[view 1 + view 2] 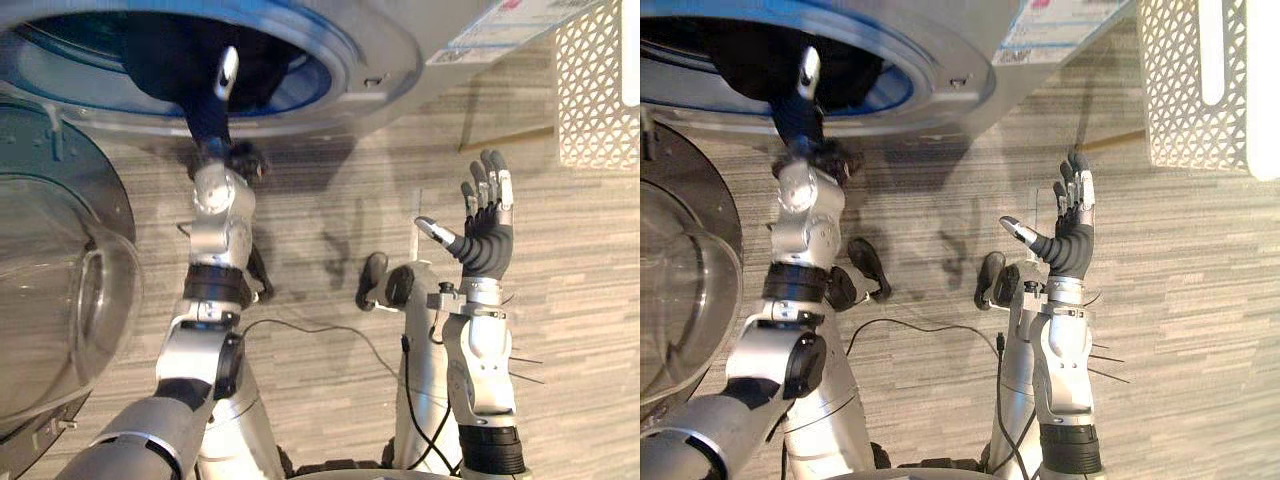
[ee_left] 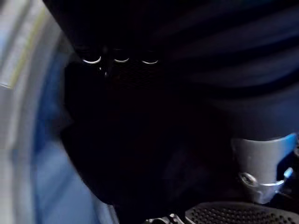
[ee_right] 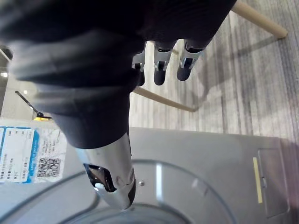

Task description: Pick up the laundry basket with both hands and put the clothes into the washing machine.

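The washing machine [image 1: 385, 55] lies at the top of the eye views with its round opening towards me. Dark clothes [image 1: 165, 50] lie inside the drum. My left hand [image 1: 212, 100] reaches into the opening, up against the dark clothes [image 2: 140, 140]; its thumb [image 2: 261, 163] shows, the rest is lost in the dark cloth. My right hand [image 1: 485, 228] is held up over the floor, fingers [image 3: 161, 65] straight and spread, holding nothing. The white perforated laundry basket [image 1: 1200, 80] stands at the upper right, apart from both hands.
The machine's glass door [image 1: 60, 300] hangs open at the left, close beside my left arm. A thin wooden leg slants down to the grey striped floor between the machine and the basket.
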